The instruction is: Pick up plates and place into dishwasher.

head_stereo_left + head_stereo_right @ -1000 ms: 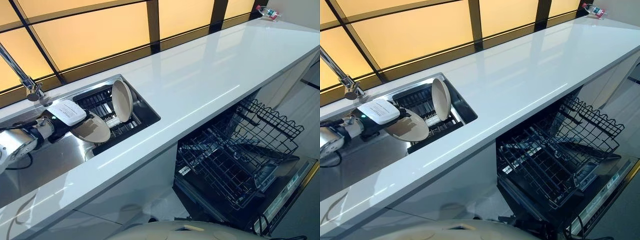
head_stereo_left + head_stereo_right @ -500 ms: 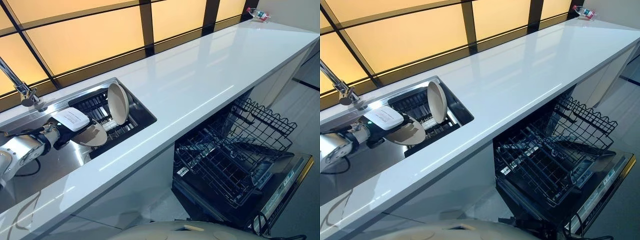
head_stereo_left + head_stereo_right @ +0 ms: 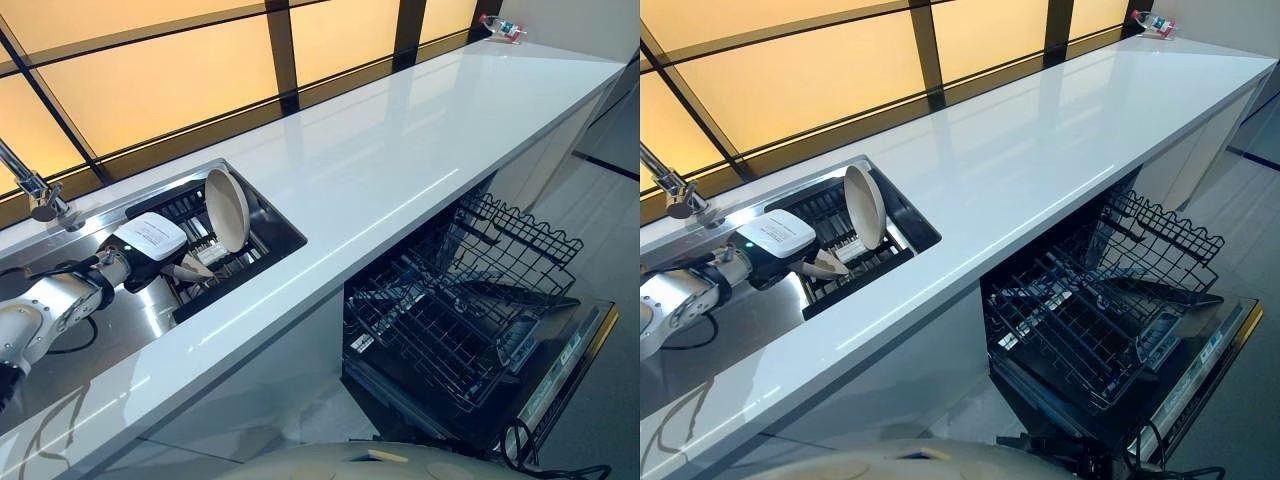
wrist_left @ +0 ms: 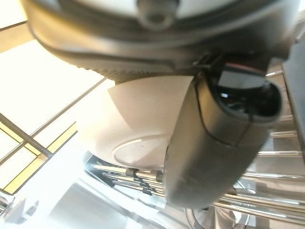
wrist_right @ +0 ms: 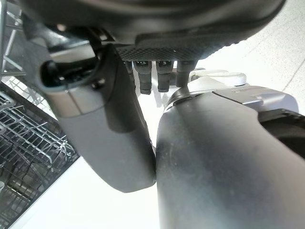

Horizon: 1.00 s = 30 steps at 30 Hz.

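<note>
In the sink, my left hand (image 3: 150, 250) reaches in from the left, shut on a beige plate (image 3: 191, 268) that is tilted almost edge-on over the black dish rack (image 3: 240, 255). The left wrist view has my thumb (image 4: 214, 152) lying across the plate's underside (image 4: 138, 119), with rack wires just beyond. A second beige plate (image 3: 227, 208) stands upright in the rack, close to the held one. The dishwasher (image 3: 470, 330) is open under the counter at the right, its wire baskets pulled out. My right hand (image 5: 105, 119) hangs open and holds nothing, beside a dishwasher basket (image 5: 24, 143).
The long white counter (image 3: 400, 150) runs between sink and dishwasher. A chrome tap (image 3: 35, 190) stands at the far left behind the steel sink (image 3: 100, 320). A small bottle (image 3: 500, 27) lies at the counter's far end. The lowered dishwasher door (image 3: 560, 370) juts into the floor space.
The camera has shifted. My left hand has moved right, closer to the upright plate, and the plate it holds has tipped from nearly flat to almost edge-on.
</note>
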Tool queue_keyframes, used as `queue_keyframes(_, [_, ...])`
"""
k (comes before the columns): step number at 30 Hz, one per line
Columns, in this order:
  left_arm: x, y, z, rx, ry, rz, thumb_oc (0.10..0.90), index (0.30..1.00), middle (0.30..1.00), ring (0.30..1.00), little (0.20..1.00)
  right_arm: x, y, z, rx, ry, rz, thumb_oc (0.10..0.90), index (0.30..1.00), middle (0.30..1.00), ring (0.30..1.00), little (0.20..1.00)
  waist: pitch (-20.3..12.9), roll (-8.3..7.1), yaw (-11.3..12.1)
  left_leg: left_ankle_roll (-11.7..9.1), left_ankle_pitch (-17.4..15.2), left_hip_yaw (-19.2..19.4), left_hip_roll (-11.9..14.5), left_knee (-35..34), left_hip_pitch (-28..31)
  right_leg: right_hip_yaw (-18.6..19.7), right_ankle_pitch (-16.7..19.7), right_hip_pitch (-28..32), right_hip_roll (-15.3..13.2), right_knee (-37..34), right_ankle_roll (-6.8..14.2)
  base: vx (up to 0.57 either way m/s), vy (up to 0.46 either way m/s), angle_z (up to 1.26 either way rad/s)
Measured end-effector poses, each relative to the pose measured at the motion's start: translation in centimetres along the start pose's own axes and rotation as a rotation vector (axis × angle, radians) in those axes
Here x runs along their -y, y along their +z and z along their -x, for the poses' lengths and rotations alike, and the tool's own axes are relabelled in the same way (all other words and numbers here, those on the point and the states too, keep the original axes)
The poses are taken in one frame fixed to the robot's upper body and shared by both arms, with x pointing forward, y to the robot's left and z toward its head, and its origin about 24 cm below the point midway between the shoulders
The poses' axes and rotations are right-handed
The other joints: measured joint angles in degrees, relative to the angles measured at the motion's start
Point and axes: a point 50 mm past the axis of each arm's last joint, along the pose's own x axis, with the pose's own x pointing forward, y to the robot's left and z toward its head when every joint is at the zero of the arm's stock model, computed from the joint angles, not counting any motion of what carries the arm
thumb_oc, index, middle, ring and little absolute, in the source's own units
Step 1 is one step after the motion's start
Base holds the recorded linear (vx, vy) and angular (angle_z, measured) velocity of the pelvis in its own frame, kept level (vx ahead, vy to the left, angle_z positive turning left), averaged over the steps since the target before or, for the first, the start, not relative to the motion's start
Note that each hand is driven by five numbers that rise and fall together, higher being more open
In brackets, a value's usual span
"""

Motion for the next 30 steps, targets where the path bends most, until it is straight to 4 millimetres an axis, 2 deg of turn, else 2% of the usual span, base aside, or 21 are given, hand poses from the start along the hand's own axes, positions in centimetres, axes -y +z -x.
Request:
queue_keyframes(6, [-0.3, -1.2, 0.4, -0.057, 0.067, 0.022, 0.100, 0.300, 0.300, 0.300, 0.200, 0.0, -0.1, 0.0, -0.008, -0.002, -0.005, 0.800, 0.900, 0.900, 0.900, 0.900, 0.01, -0.10, 0.24, 0.01, 0.00, 0.05, 0.06, 0.00, -0.05, 0.02, 0.01, -0.02, 0.02, 0.00, -0.02, 0.00, 0.000, 0.00])
queue_keyframes(10, [-1.7, -2.8, 1.2, -0.100, 0.180, 0.049, 0.100, 0.300, 0.300, 0.300, 0.200, -0.1, -0.1, -0.1, -0.007, -0.002, -0.016, 0.800, 0.900, 0.900, 0.900, 0.900, 0.00, -0.43, 0.49, 0.06, 0.04, 0.04, 0.07, 0.00, -0.16, 0.01, 0.01, -0.04, 0.04, 0.00, -0.02, 0.00, 0.000, 0.00])
queue_keyframes(15, [-5.0, -4.5, 2.5, -0.172, 0.503, 0.181, 0.100, 0.300, 0.300, 0.300, 0.200, -0.2, -0.7, -0.1, -0.001, 0.004, -0.069, 0.800, 0.900, 0.900, 0.900, 0.900, 0.10, -1.16, 1.65, 0.00, 0.00, -0.01, 0.13, 0.00, -0.20, -0.01, -0.01, -0.08, 0.11, -0.01, -0.03, 0.00, 0.000, 0.00])
queue_keyframes(17, [-7.0, -5.2, 3.5, -0.196, 0.672, 0.223, 0.100, 0.300, 0.300, 0.300, 0.200, -0.3, -0.9, -0.1, 0.005, 0.011, -0.097, 0.800, 0.900, 0.900, 0.900, 0.900, 0.15, -1.72, 2.02, -0.20, -0.14, -0.06, 0.16, 0.00, -0.24, -0.05, -0.01, -0.10, 0.14, 0.00, -0.03, 0.00, 0.000, 0.00])
queue_keyframes(18, [-8.6, -5.6, 4.4, -0.201, 0.793, 0.239, 0.100, 0.300, 0.300, 0.300, 0.200, -0.4, -1.0, -0.2, 0.009, 0.016, -0.112, 0.800, 0.900, 0.900, 0.900, 0.900, 0.19, -2.13, 2.20, -0.24, -0.20, 0.03, 0.20, 0.00, -0.26, 0.02, -0.01, -0.15, 0.17, 0.00, -0.03, 0.00, 0.000, 0.00])
queue_keyframes(20, [-10.3, -5.9, 5.5, -0.212, 0.920, 0.234, 0.100, 0.300, 0.300, 0.300, 0.200, -0.5, -1.2, -0.2, 0.011, 0.020, -0.129, 0.800, 0.900, 0.900, 0.900, 0.900, 0.22, -2.37, 2.22, -0.27, -0.29, 0.11, 0.21, 0.01, -0.25, 0.17, -0.01, -0.19, 0.18, 0.00, -0.03, -0.03, 0.019, -0.05])
queue_keyframes(23, [-12.6, -5.9, 7.3, -0.196, 1.090, 0.219, 0.100, 0.300, 0.300, 0.300, 0.200, -0.5, -1.4, -0.2, 0.021, 0.022, -0.141, 0.800, 0.900, 0.900, 0.900, 0.900, 0.05, -2.40, 2.31, -0.25, -0.53, 0.50, 0.23, 0.01, -0.24, 1.10, 0.00, -0.70, 0.22, 0.00, -0.01, -0.03, 0.019, -0.14])
queue_keyframes(26, [-13.6, -5.1, 7.9, -0.148, 1.158, 0.225, 0.100, 0.300, 0.300, 0.300, 0.200, -0.4, -1.6, -0.2, 0.053, 0.022, -0.116, 0.800, 0.900, 0.900, 0.900, 0.900, -0.28, -2.46, 2.22, -0.24, -0.57, 0.66, 0.23, 0.02, -0.28, 1.31, 0.01, -0.86, 0.23, 0.00, -0.01, -0.04, 0.013, -0.06])
queue_keyframes(30, [-14.0, -3.6, 7.8, -0.072, 1.192, 0.250, 0.100, 0.300, 0.300, 0.300, 0.200, -1.4, -0.1, 0.0, 0.164, 0.049, 0.089, 0.800, 0.900, 0.900, 0.900, 0.900, -0.29, -2.07, 1.53, -0.24, -0.59, 0.82, 0.33, 0.01, -0.31, 1.52, 0.09, -1.02, 0.34, 0.00, -0.09, -0.02, 0.008, -0.03])
